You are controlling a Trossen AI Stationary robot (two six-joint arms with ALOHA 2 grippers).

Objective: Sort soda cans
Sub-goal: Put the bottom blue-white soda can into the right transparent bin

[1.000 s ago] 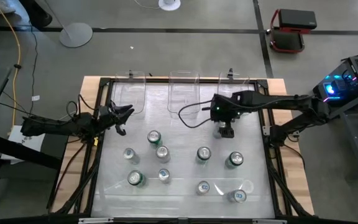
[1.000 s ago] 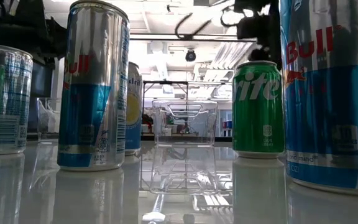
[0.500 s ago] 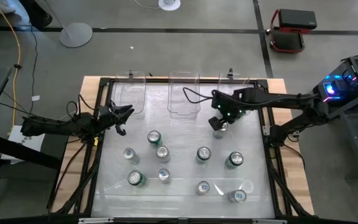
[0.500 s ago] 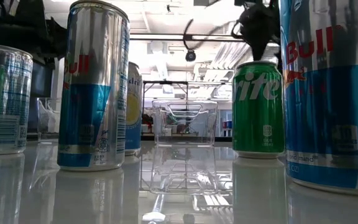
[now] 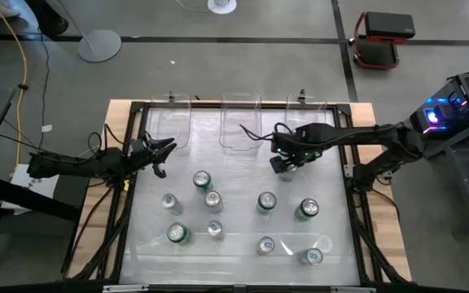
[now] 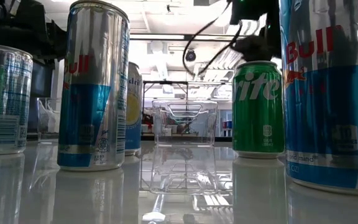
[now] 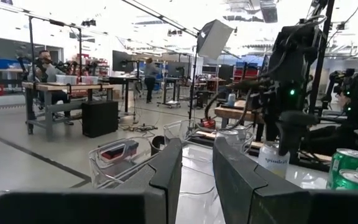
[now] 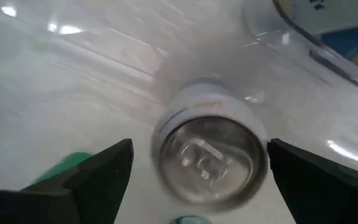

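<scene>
Cans [image 5: 212, 200] stood scattered across the lower half of the white table [image 5: 243, 248] as the right gripper [image 5: 287, 160], jaws wide, hung over a silver-topped can [image 8: 211, 149] right of centre (light, thin-walled, slick; best pinched mid-body). Left gripper [image 5: 158, 158] waited nearly closed, empty, mid-left.

In the low view, "Bull" in red is read in part on the nearest silver-and-blue can [image 6: 331, 93], and "ull" on another [image 6: 95, 87]. The letters "ite" are seen on the green can [image 6: 258, 109]. In the left wrist view, "spindrift" is printed on a white can [image 7: 273, 167].
</scene>
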